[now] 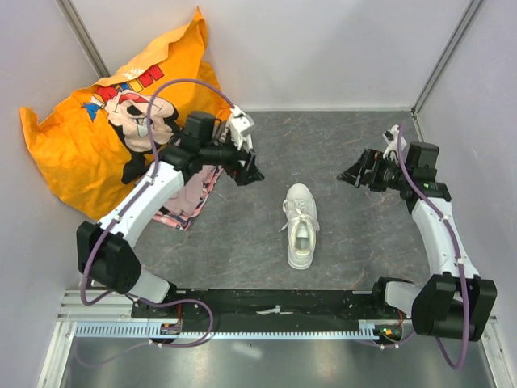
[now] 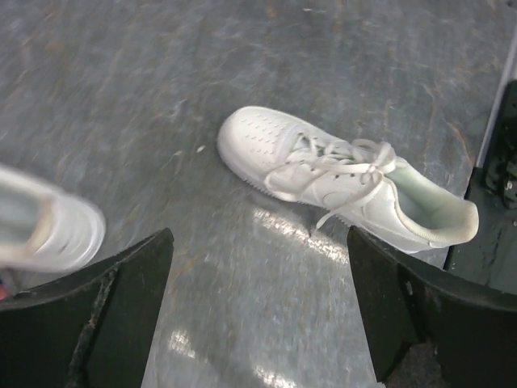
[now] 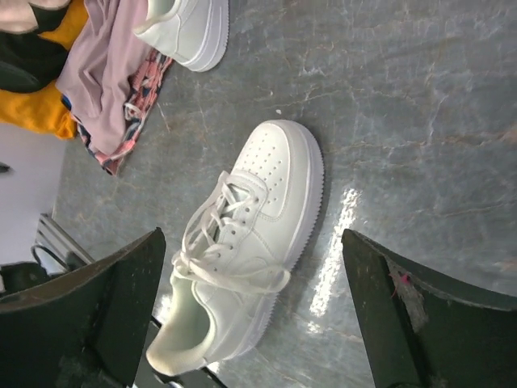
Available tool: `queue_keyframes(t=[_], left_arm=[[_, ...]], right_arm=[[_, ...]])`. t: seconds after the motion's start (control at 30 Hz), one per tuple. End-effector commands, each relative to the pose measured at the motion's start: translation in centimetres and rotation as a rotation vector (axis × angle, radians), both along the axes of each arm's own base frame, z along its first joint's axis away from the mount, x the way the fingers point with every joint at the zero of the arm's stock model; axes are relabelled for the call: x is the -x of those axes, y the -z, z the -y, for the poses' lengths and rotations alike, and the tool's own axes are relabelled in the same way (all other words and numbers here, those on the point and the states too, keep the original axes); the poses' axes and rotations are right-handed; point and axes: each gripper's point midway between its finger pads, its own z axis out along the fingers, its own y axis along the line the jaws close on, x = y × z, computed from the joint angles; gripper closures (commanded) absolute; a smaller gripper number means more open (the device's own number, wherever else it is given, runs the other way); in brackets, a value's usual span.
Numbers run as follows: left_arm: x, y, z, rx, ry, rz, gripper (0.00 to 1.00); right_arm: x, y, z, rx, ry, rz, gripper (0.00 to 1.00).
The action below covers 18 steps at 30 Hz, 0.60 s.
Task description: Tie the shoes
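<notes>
At far left an orange cloth (image 1: 73, 137) is heaped against the wall, with a pink garment (image 3: 105, 89) just beside it on the tabletop (image 1: 347, 250). The left arm (image 1: 149, 198) reaches over that garment. Its jaws stand wide apart with nothing between them, angled down toward the middle of the tabletop.

A second shoe (image 3: 190, 28) sits at the garment's edge, close under the left arm. The top view does not show it, and the left wrist view catches it only as a blur at the frame's left edge.

The shoe (image 1: 300, 226) lies in the middle of the tabletop, upright on its sole. Its long axis runs far to near, with the toe toward the back wall and the heel toward the arm bases. Its laces (image 2: 351, 162) are bunched in loops over the tongue, which reads as a bow, though whether it is snug I cannot tell. One end trails onto the tabletop.

The right arm (image 1: 436, 226) is off to the right, its jaws also spread wide and holding nothing.

The shoe sits between the two sets of jaws and nearer the bases than either. It is diagonally down-right of the left jaws and down-left of the right, at about equal reach. The second shoe is plainly nearer the left arm, so that arm looks better placed to bring it in.
</notes>
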Motion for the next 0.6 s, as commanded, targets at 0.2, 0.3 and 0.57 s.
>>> queue_keyframes(t=[0.2, 0.3, 0.57], left_arm=[[-1.5, 2.5, -9.5, -0.156, -0.473, -0.322, 0.01], [0.0, 5.0, -11.1, -0.217, -0.536, -0.353, 0.01], [2.9, 7.0, -13.1, -0.268, -0.571, -0.314, 0.01]], right_arm=[[1.4, 3.7, 3.3, 0.343, -0.204, -0.161, 0.02], [3.0, 5.4, 4.8, 0.46, -0.23, -0.175, 0.02], [4.4, 5.6, 6.1, 0.574, -0.253, -0.131, 0.02]])
